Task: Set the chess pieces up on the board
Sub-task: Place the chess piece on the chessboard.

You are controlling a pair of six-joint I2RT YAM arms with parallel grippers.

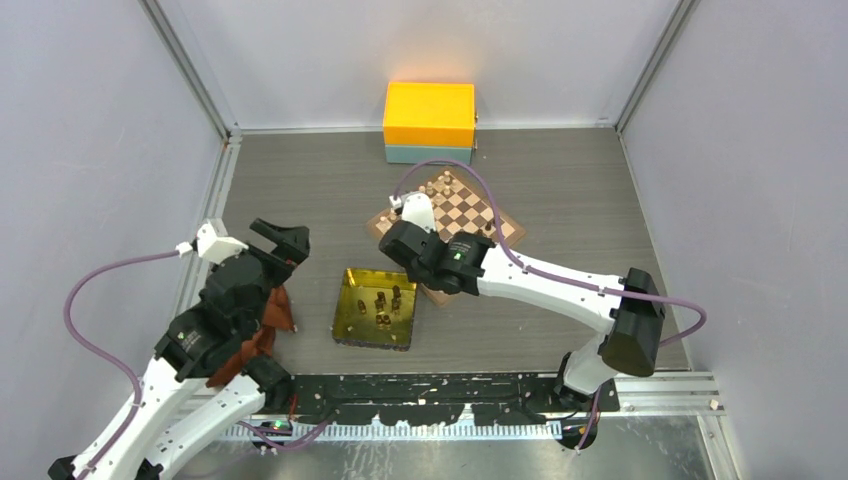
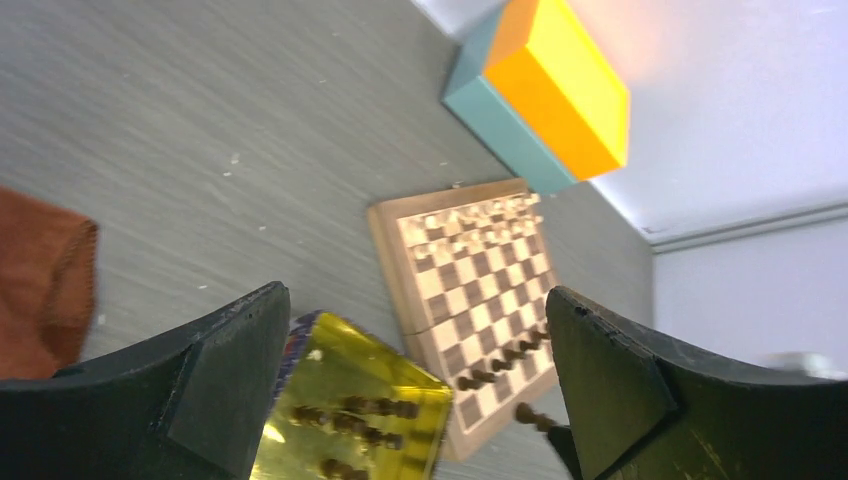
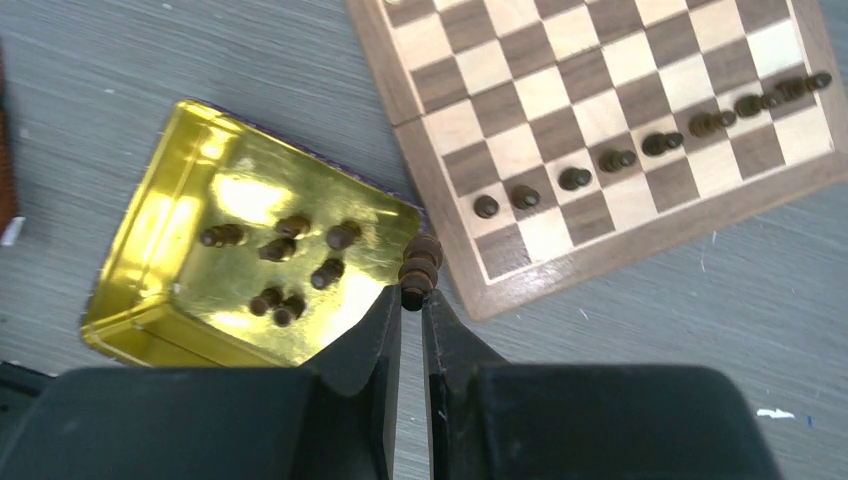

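Dark chess piece [image 3: 420, 262]: pinched at its top in the right claw [image 3: 412, 302], between tray corner and board edge.
Row of dark pieces [image 3: 612, 160]: standing along one side of the board [image 3: 560, 40].
Loose dark pieces [image 3: 327, 272]: lying in the gold tray [image 3: 130, 270].
Left claw [image 2: 415, 380]: spread wide, empty, above the counter [image 2: 200, 120].

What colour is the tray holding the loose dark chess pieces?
The tray is shiny gold, with a yellow metallic sheen. It shows best in the right wrist view.
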